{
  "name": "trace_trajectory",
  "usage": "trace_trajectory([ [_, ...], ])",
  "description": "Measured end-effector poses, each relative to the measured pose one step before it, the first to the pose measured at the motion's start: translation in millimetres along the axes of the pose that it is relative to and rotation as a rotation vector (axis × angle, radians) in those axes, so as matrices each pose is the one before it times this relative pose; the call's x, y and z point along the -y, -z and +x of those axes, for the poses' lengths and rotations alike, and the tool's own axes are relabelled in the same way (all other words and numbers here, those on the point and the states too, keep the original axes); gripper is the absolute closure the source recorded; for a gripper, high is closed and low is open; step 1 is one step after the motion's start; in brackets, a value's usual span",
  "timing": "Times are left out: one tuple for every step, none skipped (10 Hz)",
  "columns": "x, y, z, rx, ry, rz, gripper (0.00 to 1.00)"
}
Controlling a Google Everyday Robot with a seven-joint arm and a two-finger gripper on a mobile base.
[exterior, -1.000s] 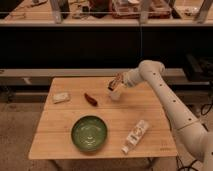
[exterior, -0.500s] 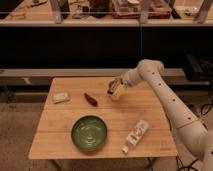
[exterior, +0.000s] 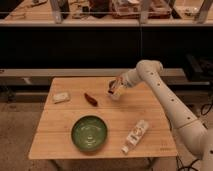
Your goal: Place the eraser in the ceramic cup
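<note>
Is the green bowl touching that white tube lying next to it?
Apart. The camera view shows bare wood between the green bowl and the white tube. The gripper is farther back, at the cup.

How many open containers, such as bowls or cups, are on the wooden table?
2: the green bowl near the front edge, and the ceramic cup near the back, where the gripper is. None seems hidden.

We see a pale wooden table (exterior: 60, 145); a green bowl (exterior: 89, 133); a dark, reddish-rimmed eraser (exterior: 91, 98); a whitish ceramic cup (exterior: 115, 92) under the gripper (exterior: 114, 86) of the white arm (exterior: 165, 95); a pale whitish block (exterior: 61, 97); a white labelled tube (exterior: 135, 136).
</note>
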Motion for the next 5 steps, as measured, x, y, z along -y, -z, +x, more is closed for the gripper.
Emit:
trace_trajectory([
  [-1.38,0.05,1.05,0.00213,0.0048,-0.00627,0.2],
  [-1.77,1.55,1.67,-0.00776,0.0016,-0.0072,0.2],
  [-1.06,1.9,0.04,-0.00642,-0.00174,-0.00363,0.2],
  [-0.35,0.55,-1.35,0.00052,-0.00162,-0.00087,0.2],
  [0.61,-0.83,1.23,-0.00032,0.00184,0.00147,0.2],
])
